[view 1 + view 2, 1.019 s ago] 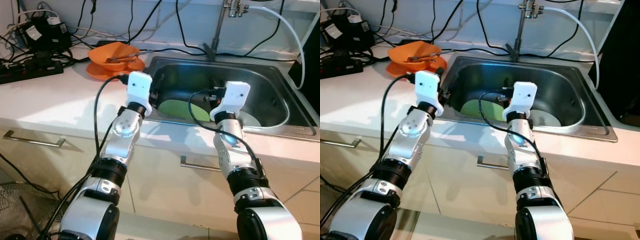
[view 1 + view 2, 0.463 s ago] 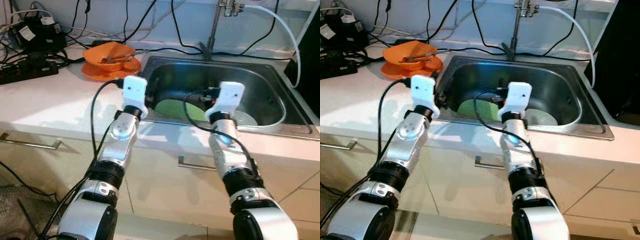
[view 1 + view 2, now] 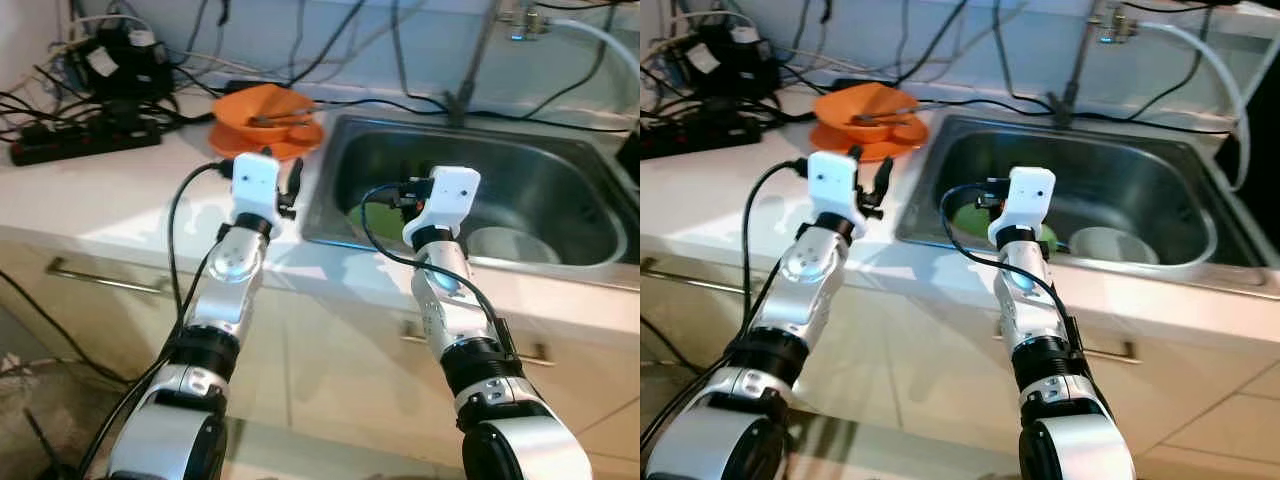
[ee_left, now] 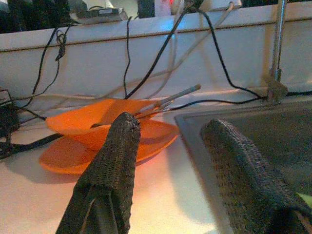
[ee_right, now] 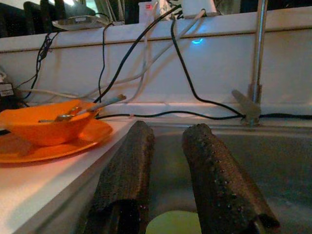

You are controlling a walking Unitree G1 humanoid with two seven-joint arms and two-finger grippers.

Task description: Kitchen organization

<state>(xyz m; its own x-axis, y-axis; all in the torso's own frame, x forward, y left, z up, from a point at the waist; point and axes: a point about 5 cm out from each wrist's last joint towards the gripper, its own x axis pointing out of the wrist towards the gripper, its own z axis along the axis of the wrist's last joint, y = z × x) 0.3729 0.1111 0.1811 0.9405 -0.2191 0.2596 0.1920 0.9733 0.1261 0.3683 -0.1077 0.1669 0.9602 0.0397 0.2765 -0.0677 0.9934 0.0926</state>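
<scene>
The left gripper (image 4: 168,161) hovers over the white surface (image 3: 120,190) just beside the near-left corner of the steel sink (image 3: 560,170), its two black fingers (image 4: 117,165) spread wide apart with nothing between them. Straight ahead of it, a little further back on the surface, stands an orange plate (image 4: 97,151) with an orange bowl (image 4: 92,119) on top; a metal utensil (image 4: 165,100) lies in the bowl, its handle sticking out toward the sink side. From the head views the bowl and plate sit beyond the left gripper, close to the sink's back-left corner and clear of the fingers.

The right gripper (image 5: 165,170) is held over the front edge of the sink, pointing into the basin. Its fingers (image 5: 124,170) are slightly parted, with a narrow gap, and grip nothing. Directly below and ahead of it lies a green plate (image 5: 173,222) on the sink floor; to the gripper's right, also in the basin, rests a white bowl (image 3: 505,243). Beyond the gripper, at the back of the sink, rises the tap (image 5: 256,53).

To the left of the orange dishes, a tangle of black cables (image 3: 150,85) and a power strip (image 3: 70,145) lies along the wall, well apart from both grippers.
</scene>
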